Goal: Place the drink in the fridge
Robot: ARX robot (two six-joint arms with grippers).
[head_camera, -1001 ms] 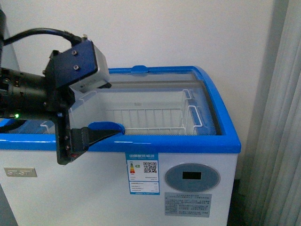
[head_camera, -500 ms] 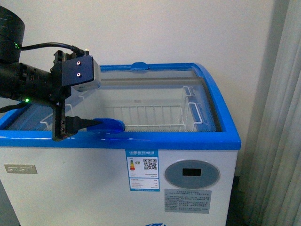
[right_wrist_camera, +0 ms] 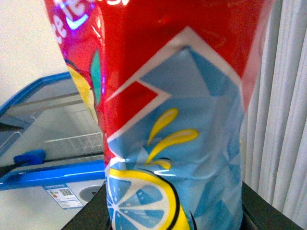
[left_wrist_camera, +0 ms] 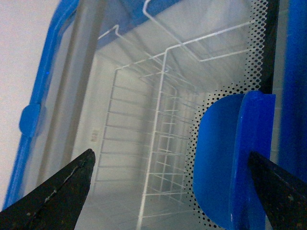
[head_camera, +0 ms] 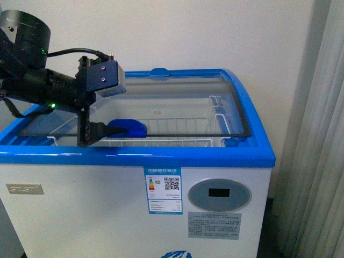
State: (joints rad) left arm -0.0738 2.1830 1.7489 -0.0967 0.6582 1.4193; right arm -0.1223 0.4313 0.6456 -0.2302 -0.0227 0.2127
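Front view, step in hand: judged to be sliding the glass lid (head_camera: 177, 105) of the fridge (head_camera: 80, 215) toward its rear edge, to make room for the drink.
Front view, left end effector (head_camera: 102, 130): it reached in from the fridge's left end, fingers apart, with one dark finger against the blue lid handle (head_camera: 129, 128) and no clamp on it.
Front view, opening: the pane's black front edge lay just behind the front rim (head_camera: 188, 160). Only a narrow strip above the wire basket (head_camera: 172, 126) appeared uncovered, judged too slim for the drink.
Front view, technique: the push should run straight toward the rear edge and low on the handle, so the finger does not ride over it or skew the pane.
Front view, room: a wall stood close behind the rear edge and a curtain (head_camera: 322, 134) near the right end. The approach from above the front rim looked free.
Left wrist view, fingers: two fingertips (left_wrist_camera: 53, 191) stood wide apart, with the handle (left_wrist_camera: 230, 163) between them and close to one. The basket showed through the glass.
Right wrist view, drink (right_wrist_camera: 172, 96): its red-and-blue lemon label filled the view. It was clamped in the right end effector (right_wrist_camera: 177, 215), out in front of the fridge and well apart from the opening.
Right wrist view, room: the curtain hung close beside the drink, so a path over the front rim looked safer.
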